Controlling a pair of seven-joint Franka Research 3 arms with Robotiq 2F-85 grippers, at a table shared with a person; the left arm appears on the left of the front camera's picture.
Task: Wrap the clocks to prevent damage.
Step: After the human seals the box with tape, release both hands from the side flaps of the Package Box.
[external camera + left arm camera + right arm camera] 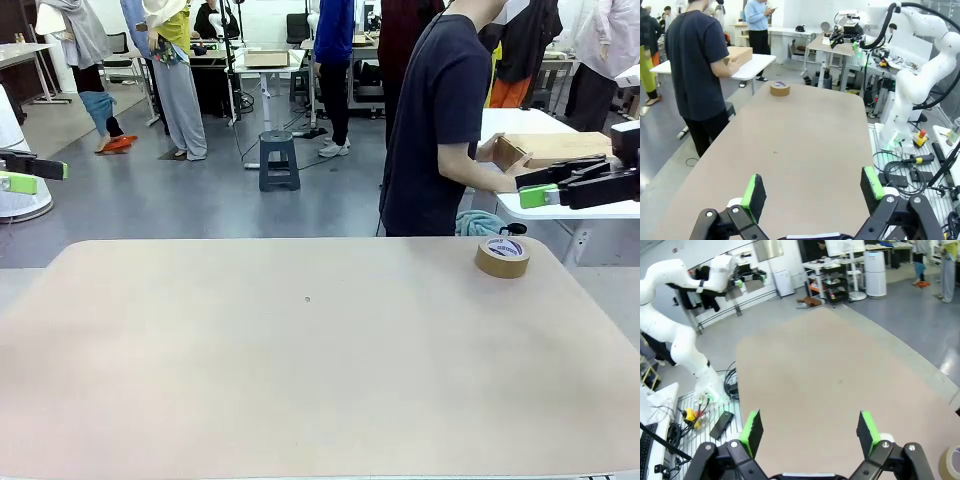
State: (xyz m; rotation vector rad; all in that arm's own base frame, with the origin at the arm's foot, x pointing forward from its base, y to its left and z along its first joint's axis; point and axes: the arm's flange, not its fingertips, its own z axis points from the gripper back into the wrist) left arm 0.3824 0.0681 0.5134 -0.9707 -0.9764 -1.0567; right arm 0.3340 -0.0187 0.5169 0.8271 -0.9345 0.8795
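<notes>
The clocks are out of view. A roll of brown packing tape (503,257) lies flat near the far right corner of the tan table (300,370); it is also in the left wrist view (780,88). My left gripper (30,175) hangs open off the table's left side, nothing between its green pads (754,192). My right gripper (535,187) is open above the far right edge, just beyond the tape, and holds nothing (810,431). A person in a dark shirt (440,120) stands at the far side, turned away, with both hands on a cardboard box (550,148).
The cardboard box rests on a white side table (530,125) behind the right corner. A grey step stool (279,160) stands on the floor beyond the table. Cables and gear (905,165) lie by the right arm's base. Other people stand farther back.
</notes>
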